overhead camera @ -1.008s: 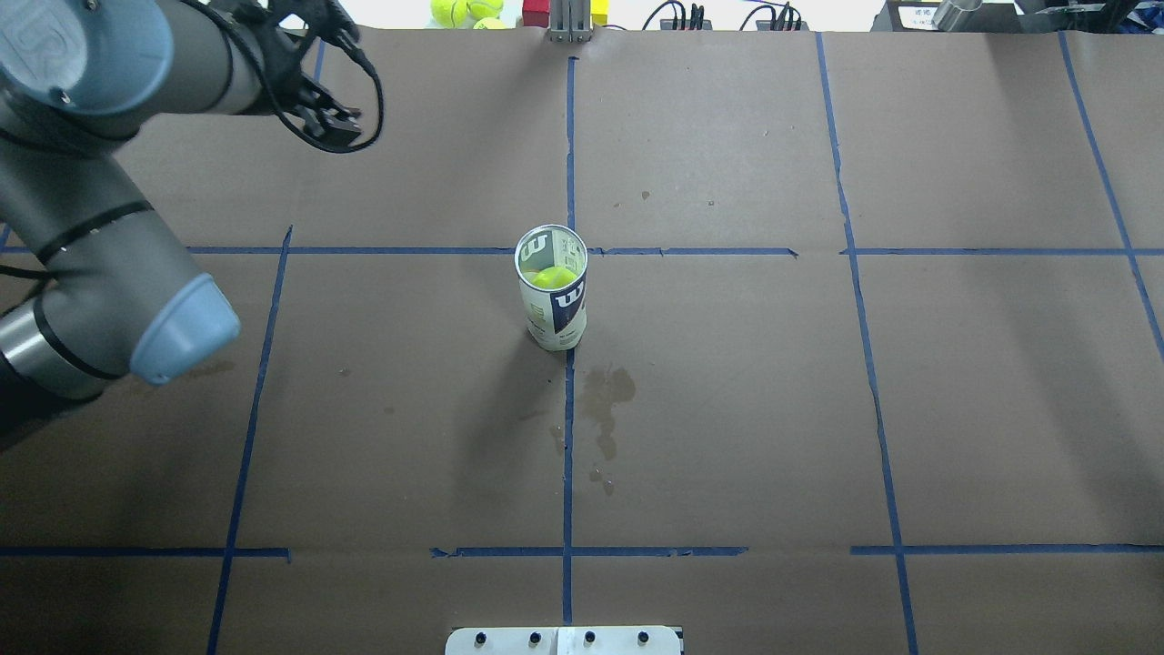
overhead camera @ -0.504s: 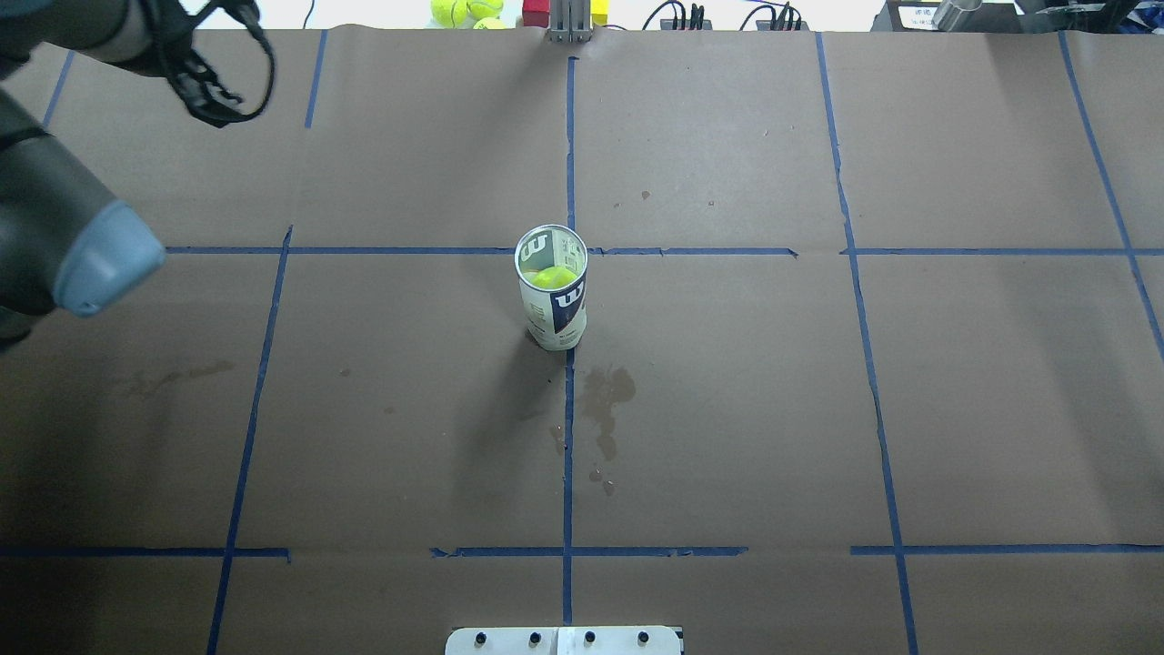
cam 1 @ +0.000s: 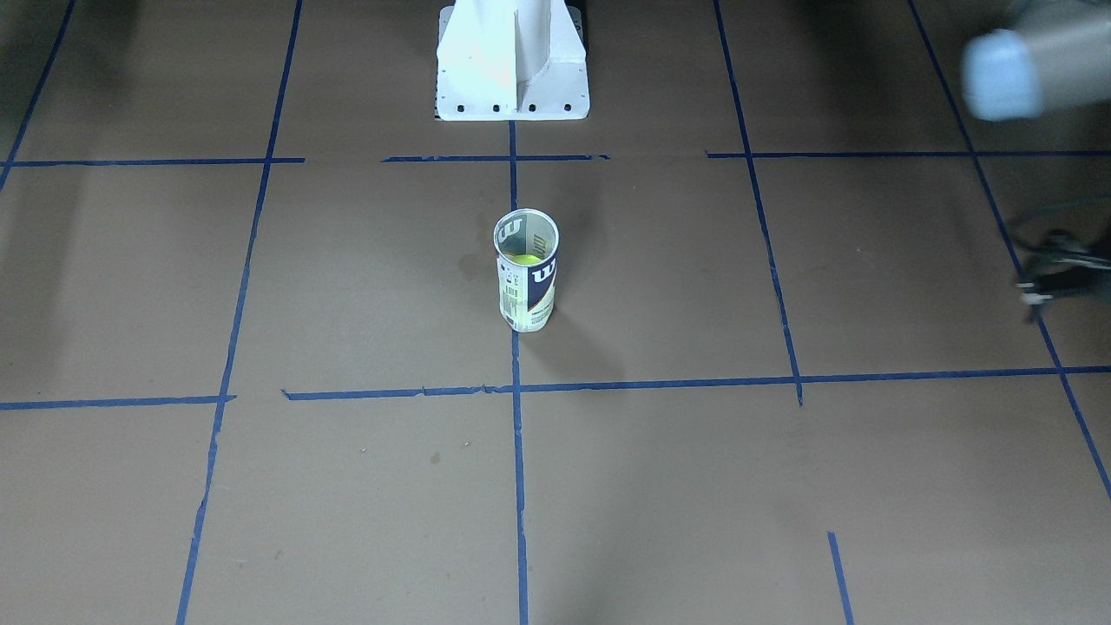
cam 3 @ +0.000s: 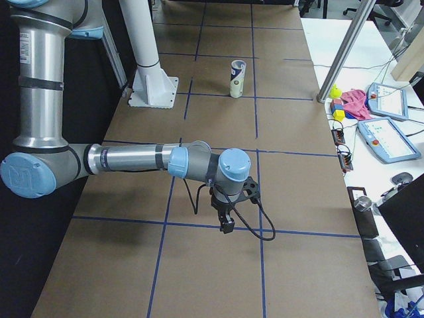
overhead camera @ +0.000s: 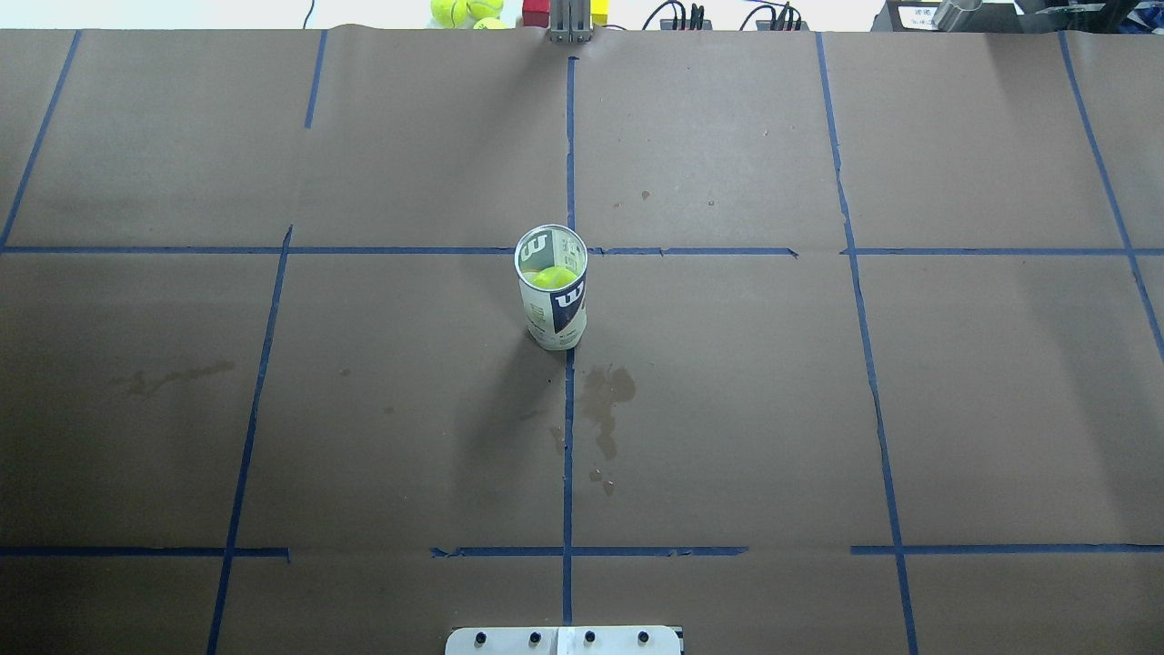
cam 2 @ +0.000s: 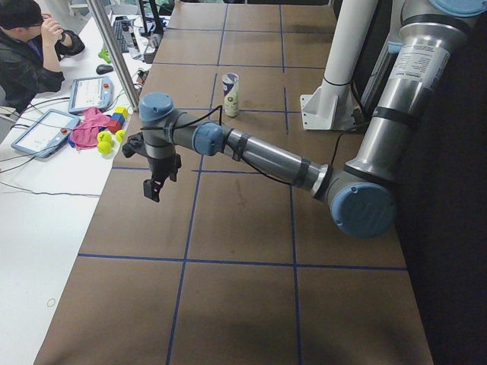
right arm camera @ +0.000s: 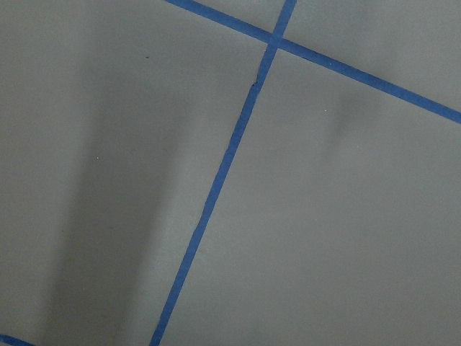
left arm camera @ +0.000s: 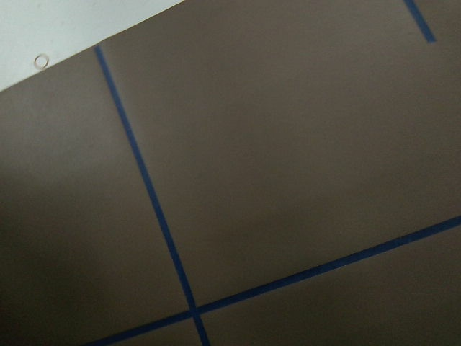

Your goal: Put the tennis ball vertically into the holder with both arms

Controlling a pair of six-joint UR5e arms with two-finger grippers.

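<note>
The holder point(overhead camera: 552, 293) stands upright at the table's middle, mouth up, with a yellow-green tennis ball point(overhead camera: 553, 277) inside it; it also shows in the front view point(cam 1: 525, 282). My left gripper point(cam 2: 154, 184) hangs fingers down over the table's left end, far from the holder, and is a dark blur at the front view's right edge point(cam 1: 1055, 276). My right gripper point(cam 3: 226, 222) hangs over the table's right end, equally far off. The left gripper is open; I cannot tell whether the right one is open or shut. Both wrist views hold only brown paper and blue tape, but for a strip of the white side desk in the left one.
The white pedestal base point(cam 1: 512, 61) stands at the robot's side of the table. Loose tennis balls point(overhead camera: 464, 11) and coloured blocks lie beyond the far edge. A person point(cam 2: 30, 46) sits at a side desk with tablets point(cam 2: 46, 131).
My left arm has swung out of the overhead view to the left. The holder and the ball in it have not moved.
</note>
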